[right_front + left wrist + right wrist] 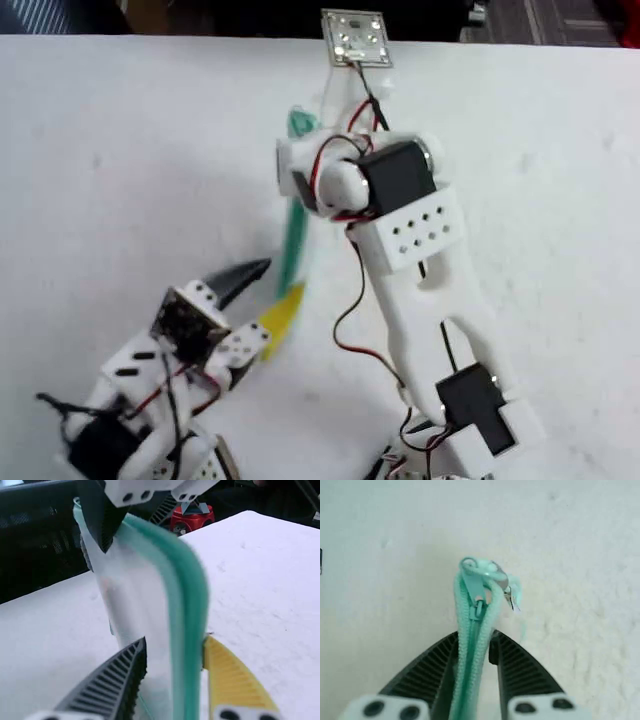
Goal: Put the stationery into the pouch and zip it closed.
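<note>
Right gripper (475, 636): both black jaws are closed on the pouch (468, 670), pinching its green zipper band from either side. The two sides of the band lie pressed together between the jaws. Zipper slider (479, 592) sits just past the fingertips, at the end of the band, with a small metal tab (510, 600) beside it.

Left gripper (174, 641): jaws stand apart, one black and one yellow, bracketing the pouch's other end. Yellow finger (232, 680) touches the green band. Black finger (115, 680) lies along the pouch's clear wall; contact there cannot be confirmed.

High view: the pouch is seen edge-on as a green strip running between the two grippers. The right gripper holds the far end, near the middle of the table (120, 150). The left gripper is at the near end, toward the lower-left corner. The right arm comes in from the near edge and bends over the pouch's far end. The table surface is white. Whether the pouch rests on it or hangs above cannot be told.
</note>
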Available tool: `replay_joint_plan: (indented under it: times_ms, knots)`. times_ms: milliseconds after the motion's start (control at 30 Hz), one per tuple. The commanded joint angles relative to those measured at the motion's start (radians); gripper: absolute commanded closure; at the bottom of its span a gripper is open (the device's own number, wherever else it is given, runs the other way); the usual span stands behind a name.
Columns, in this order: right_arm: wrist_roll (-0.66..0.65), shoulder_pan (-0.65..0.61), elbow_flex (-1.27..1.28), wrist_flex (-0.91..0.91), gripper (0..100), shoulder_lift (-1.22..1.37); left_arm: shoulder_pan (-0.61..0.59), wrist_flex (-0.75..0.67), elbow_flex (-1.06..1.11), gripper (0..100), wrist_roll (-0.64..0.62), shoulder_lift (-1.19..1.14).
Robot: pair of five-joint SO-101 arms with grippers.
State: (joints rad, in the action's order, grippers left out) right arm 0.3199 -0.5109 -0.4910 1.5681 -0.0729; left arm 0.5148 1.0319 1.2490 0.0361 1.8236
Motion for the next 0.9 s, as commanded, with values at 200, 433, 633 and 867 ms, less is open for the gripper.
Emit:
replay_joint_plan:
  times_ms: [200,433,633,867]
  knots:
    - [-0.212,-0.174,-0.166,-0.265,98.2,-0.008,-0.191,0.235,-0.318,76,-0.020,0.007]
    - [-0.219,-0.008,-0.098,-0.317,98.2,0.104,-0.486,0.023,-0.127,76,-0.203,0.007]
    - [-0.219,0.176,0.149,-0.320,98.2,0.186,-0.599,-0.100,-0.012,76,-0.322,0.007]
    - [-0.333,0.395,0.384,-0.378,98.2,0.182,-0.596,-0.098,-0.005,76,-0.324,0.007]
